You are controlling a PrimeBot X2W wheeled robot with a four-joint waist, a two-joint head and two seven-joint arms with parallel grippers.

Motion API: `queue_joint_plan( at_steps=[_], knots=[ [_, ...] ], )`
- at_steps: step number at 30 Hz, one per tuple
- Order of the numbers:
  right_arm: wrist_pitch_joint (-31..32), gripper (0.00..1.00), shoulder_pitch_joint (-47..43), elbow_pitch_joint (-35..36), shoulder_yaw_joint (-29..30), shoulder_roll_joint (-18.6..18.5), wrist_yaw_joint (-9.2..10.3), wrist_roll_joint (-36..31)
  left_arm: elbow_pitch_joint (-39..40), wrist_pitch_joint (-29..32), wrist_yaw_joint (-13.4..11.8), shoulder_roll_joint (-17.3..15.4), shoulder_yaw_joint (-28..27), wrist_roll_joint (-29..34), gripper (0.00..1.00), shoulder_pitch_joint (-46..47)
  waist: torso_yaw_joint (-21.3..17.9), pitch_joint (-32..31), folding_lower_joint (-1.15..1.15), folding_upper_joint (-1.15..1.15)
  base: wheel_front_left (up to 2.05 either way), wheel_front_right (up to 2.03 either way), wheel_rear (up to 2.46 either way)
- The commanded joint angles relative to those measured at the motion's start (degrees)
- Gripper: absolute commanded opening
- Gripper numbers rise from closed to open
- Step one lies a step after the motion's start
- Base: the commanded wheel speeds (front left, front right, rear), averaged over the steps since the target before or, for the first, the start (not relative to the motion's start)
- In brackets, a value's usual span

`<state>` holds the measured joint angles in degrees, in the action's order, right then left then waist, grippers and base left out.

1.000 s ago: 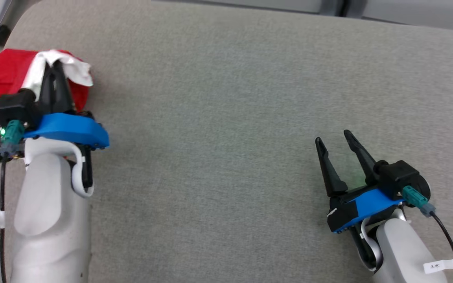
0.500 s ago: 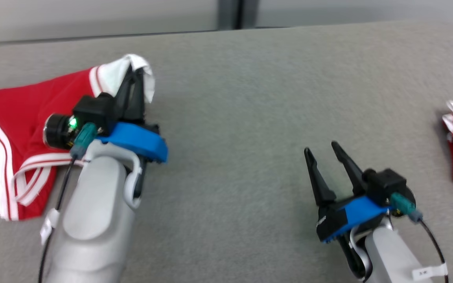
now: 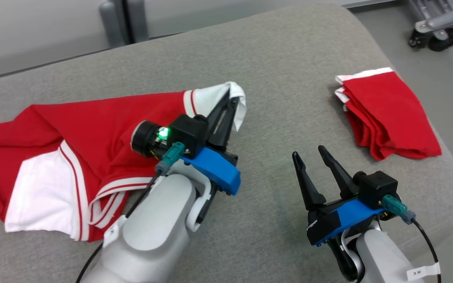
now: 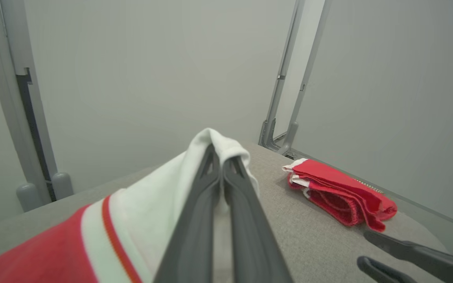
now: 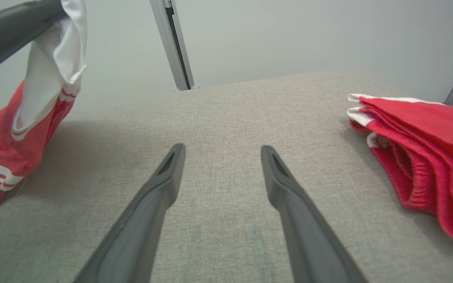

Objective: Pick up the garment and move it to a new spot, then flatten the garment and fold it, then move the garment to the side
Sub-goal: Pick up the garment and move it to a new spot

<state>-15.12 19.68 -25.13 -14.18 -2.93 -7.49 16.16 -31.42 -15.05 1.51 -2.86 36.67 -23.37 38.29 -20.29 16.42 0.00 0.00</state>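
The garment (image 3: pixel 92 129) is red with white panels and striped trim, spread loosely over the left of the grey padded surface (image 3: pixel 289 63). My left gripper (image 3: pixel 230 100) is shut on its white corner and holds that corner lifted above the surface. In the left wrist view the white cloth (image 4: pixel 151 212) drapes over the shut fingertips (image 4: pixel 218 155). The right wrist view shows the corner hanging (image 5: pixel 41 90) at the upper left. My right gripper (image 3: pixel 309 155) stands open and empty, low over bare fabric, its fingers (image 5: pixel 171 173) spread apart.
A folded red garment (image 3: pixel 387 114) with white edges lies at the right, near the surface's rounded edge; it also appears as a folded pile (image 4: pixel 336 192) ahead of the left gripper. A wheeled base (image 3: pixel 431 35) stands on the floor beyond. A grey post (image 3: pixel 124 19) rises behind.
The head camera has swung, bringing the folded pile into view. My left gripper has carried the garment's white corner rightward, closer to the right gripper, dragging the cloth along.
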Motion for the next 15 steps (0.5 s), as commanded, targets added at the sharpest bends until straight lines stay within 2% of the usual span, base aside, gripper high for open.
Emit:
queue_joint_plan(
  at_steps=[1, 5, 6, 8, 15],
  knots=[
    [0.0, 1.00, 0.1, -0.1, -0.1, 0.0, -0.01, 0.4, 0.6, -0.2, -0.8, 0.0, 2.3, -1.6, 0.00, 1.2, -1.6, -0.9, 0.00, 0.00, 0.00, 0.00, 0.00],
    [0.0, 1.00, -0.5, 0.0, 0.3, 0.0, -0.01, 0.3, 1.3, -0.2, -2.6, -0.1, 5.2, -3.7, 0.00, 1.2, -1.6, -1.1, 0.00, 0.00, 0.00, 0.00, 0.00],
    [0.0, 1.00, -0.8, 0.0, 0.6, 0.0, -0.01, 0.2, 1.2, -0.2, -3.1, -0.1, 5.2, -3.7, 0.13, 0.9, -1.3, -1.2, 0.00, 0.00, 0.00, 0.00, 0.00],
    [0.0, 1.00, -1.1, 0.1, 1.2, 0.0, -0.01, -0.2, 0.7, -0.2, -3.7, -0.1, 5.0, -3.7, 1.00, -0.2, -0.2, -1.5, 0.00, 0.00, 0.00, 0.00, 0.00],
    [0.0, 1.00, -1.5, 0.6, 3.1, 0.0, -0.01, -1.6, -0.3, -0.2, -5.3, -0.2, -2.4, -0.7, 1.00, -5.6, 5.6, -3.5, 0.00, 0.00, 0.00, 0.00, 0.00]
  ],
)
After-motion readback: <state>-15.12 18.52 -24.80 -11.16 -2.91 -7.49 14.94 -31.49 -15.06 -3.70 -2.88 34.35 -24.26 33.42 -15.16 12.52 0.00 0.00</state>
